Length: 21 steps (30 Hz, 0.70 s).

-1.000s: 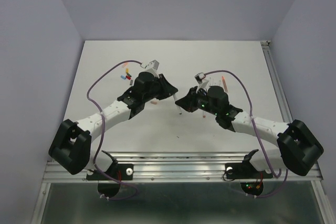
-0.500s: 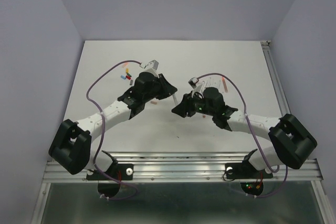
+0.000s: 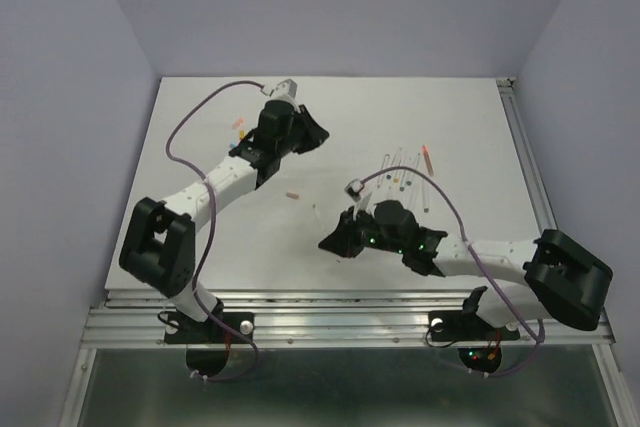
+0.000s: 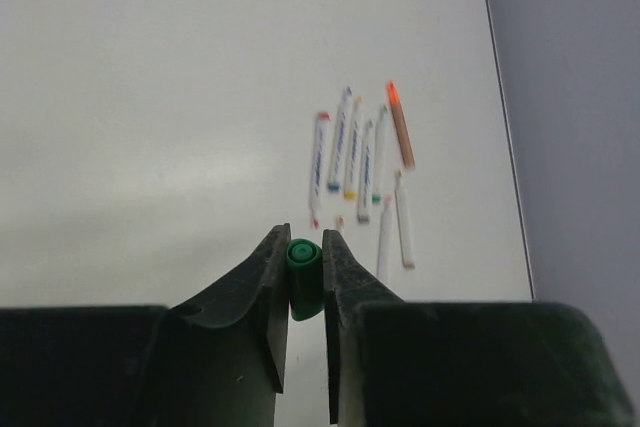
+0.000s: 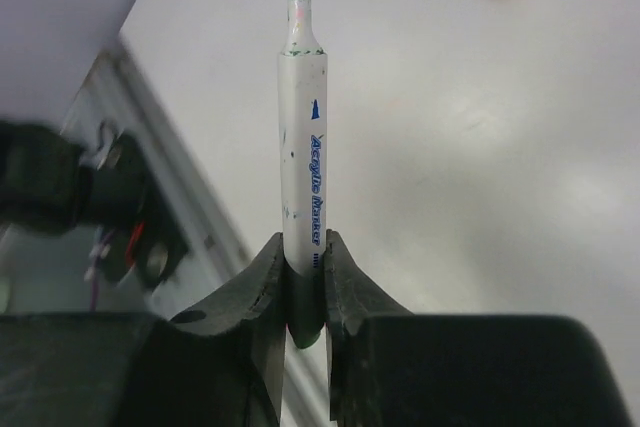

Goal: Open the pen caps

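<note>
This is a robotics lab test cell. A plain white bench (image 3: 400,107) is boxed in by 3 bare lavender walls (image 3: 70,97). The left arm (image 3: 215,182) and right arm (image 3: 470,255) are bolted to an aluminium rail (image 3: 340,312) along its near edge. Purple cables (image 3: 170,152) loop loosely over both.

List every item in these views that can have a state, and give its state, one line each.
green cap, off its marker, pinched in the left gripper
green marker, uncapped, tip bare, clamped in the right gripper
pink cap, loose on the table
row of pens, lying flat on the table; capped or not, too blurred to tell
</note>
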Motion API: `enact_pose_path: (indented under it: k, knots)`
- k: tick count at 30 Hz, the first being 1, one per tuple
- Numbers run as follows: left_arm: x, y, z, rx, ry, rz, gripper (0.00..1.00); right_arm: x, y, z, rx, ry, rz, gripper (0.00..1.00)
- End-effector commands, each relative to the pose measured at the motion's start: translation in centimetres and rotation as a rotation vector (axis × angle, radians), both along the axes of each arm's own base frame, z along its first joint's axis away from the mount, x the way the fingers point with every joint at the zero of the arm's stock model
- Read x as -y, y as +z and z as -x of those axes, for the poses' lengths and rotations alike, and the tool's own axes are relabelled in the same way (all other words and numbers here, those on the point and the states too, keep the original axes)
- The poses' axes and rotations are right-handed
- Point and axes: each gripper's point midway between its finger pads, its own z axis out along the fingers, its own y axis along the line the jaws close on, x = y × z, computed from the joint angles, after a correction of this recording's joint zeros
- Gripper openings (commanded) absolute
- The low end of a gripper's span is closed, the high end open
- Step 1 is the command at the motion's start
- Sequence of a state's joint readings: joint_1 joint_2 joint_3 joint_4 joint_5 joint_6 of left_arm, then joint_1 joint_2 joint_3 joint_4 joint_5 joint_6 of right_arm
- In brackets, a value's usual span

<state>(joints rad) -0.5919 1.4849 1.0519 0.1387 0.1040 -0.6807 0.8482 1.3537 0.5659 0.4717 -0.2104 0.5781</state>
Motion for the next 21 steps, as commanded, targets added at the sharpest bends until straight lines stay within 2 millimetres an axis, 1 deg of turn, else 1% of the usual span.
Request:
enact_pose_path:
  k: [1,2,3,4,5,6,7,8,9,10,11,12,13,14,15,16,18,19,20,21]
  knots:
    - [-6.3,4.0,-11.4,0.154,0.228,-0.026,0.0,-2.4,-0.7,12.0,-0.075,0.31,-0.057,0.01]
    - [-7.3,3.9,-12.7,0.148,0.238,-0.035,0.0,-2.1,-1.1,12.6,-0.093,0.313,-0.062,0.01]
    - [-7.1,2.0,-13.7,0.114,0.22,-0.066,0.0,-2.0,-1.0,13.0,-0.102,0.315,-0.08,0.01]
    - [-7.2,2.5,-14.6,0.111,0.221,-0.074,0.0,-1.4,-1.6,13.2,-0.121,0.307,-0.079,0.01]
    - [-7.2,2.1,-15.0,0.106,0.212,-0.089,0.0,-1.2,-1.0,12.5,-0.095,0.267,-0.089,0.01]
    - [-7.1,0.7,-15.5,0.084,0.208,-0.106,0.0,-0.7,-1.6,12.1,-0.101,0.233,-0.049,0.01]
    - [-7.1,0.0,-15.7,0.069,0.205,-0.116,0.0,-0.5,-1.7,11.4,-0.101,0.188,-0.029,0.01]
    - [-7.1,0.0,-16.1,0.073,0.208,-0.132,0.0,0.3,-2.1,9.6,-0.092,0.079,0.039,0.01]
    - [-7.3,-2.2,-16.0,0.015,0.21,-0.166,0.0,0.7,-2.1,8.8,-0.087,0.034,0.071,0.01]
    - [-7.5,-2.2,-16.5,0.012,0.215,-0.183,0.0,1.9,-2.4,6.5,-0.065,-0.102,0.118,0.01]
    - [-7.7,-3.1,-16.5,-0.012,0.22,-0.205,0.0,2.1,-1.5,5.5,-0.053,-0.151,0.128,0.01]
    - [-8.2,-4.8,-16.8,-0.048,0.246,-0.245,0.0,3.5,-2.4,5.0,-0.065,-0.201,0.191,0.01]
    - [-8.4,-5.3,-16.6,-0.08,0.243,-0.267,0.0,4.5,-2.6,3.8,-0.066,-0.263,0.215,0.01]
    - [-9.1,-6.1,-17.0,-0.094,0.268,-0.31,0.0,5.6,-2.7,2.6,-0.051,-0.33,0.238,0.01]
    - [-9.6,-8.5,-16.5,-0.155,0.27,-0.363,0.0,6.5,-3.0,2.0,-0.057,-0.366,0.268,0.01]
    - [-9.7,-8.5,-16.9,-0.161,0.272,-0.377,0.0,7.5,-2.8,0.5,-0.06,-0.425,0.265,0.01]
    - [-10.3,-10.0,-16.8,-0.199,0.281,-0.424,0.0,8.8,-3.4,-0.5,-0.084,-0.467,0.297,0.01]
    - [-10.6,-11.3,-16.5,-0.235,0.282,-0.451,0.0,9.5,-3.3,-1.8,-0.093,-0.507,0.296,0.01]
    - [-10.7,-11.8,-16.4,-0.246,0.284,-0.46,0.01,9.6,-3.6,-2.2,-0.107,-0.509,0.301,0.01]
    - [-10.9,-12.3,-16.2,-0.26,0.287,-0.475,0.03,9.7,-3.2,-3.0,-0.102,-0.526,0.301,0.01]
